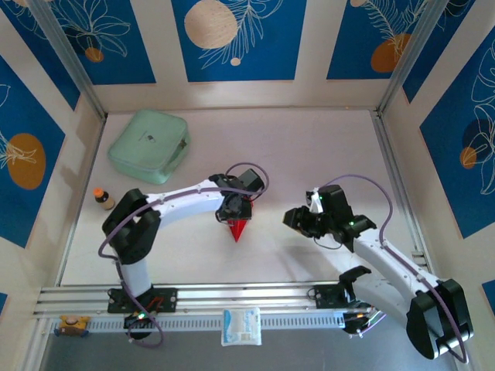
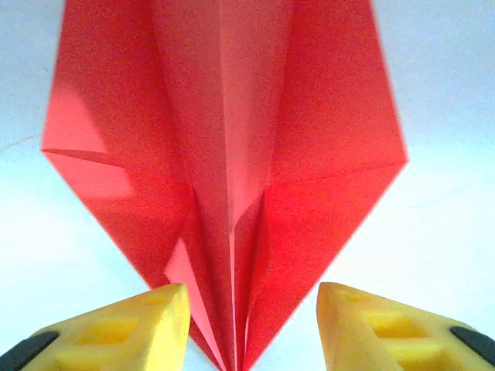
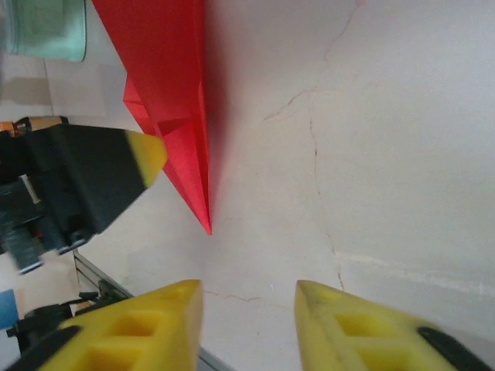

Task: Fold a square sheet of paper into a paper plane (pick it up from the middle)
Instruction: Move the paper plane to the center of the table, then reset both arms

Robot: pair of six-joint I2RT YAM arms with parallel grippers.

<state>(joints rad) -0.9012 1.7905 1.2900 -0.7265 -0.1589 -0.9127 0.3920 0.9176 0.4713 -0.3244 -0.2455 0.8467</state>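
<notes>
- In the middle of the table point(image 1: 325, 147), the red paper plane point(image 1: 238, 229) is right at the tip of the L gripper point(image 2: 251, 290), nose pointing to the near edge.
- Folding looks about done, I think: sharp nose, two wings and a centre crease, no flat square to see.
- L gripper: fingers apart. The plane's folded middle stands in the gap w/ bare space on one side, so it looks loose, not squeezed.
- R gripper point(image 3: 247, 284): fingers apart w/ nothing between them. It is near the plane's nose but not touching.
- Left to do, my guess: back both arms away, maybe press the creases flat first.
- Mint-green case point(image 1: 149, 145) and white packet point(image 1: 241, 326) lie well apart from the plane.
</notes>
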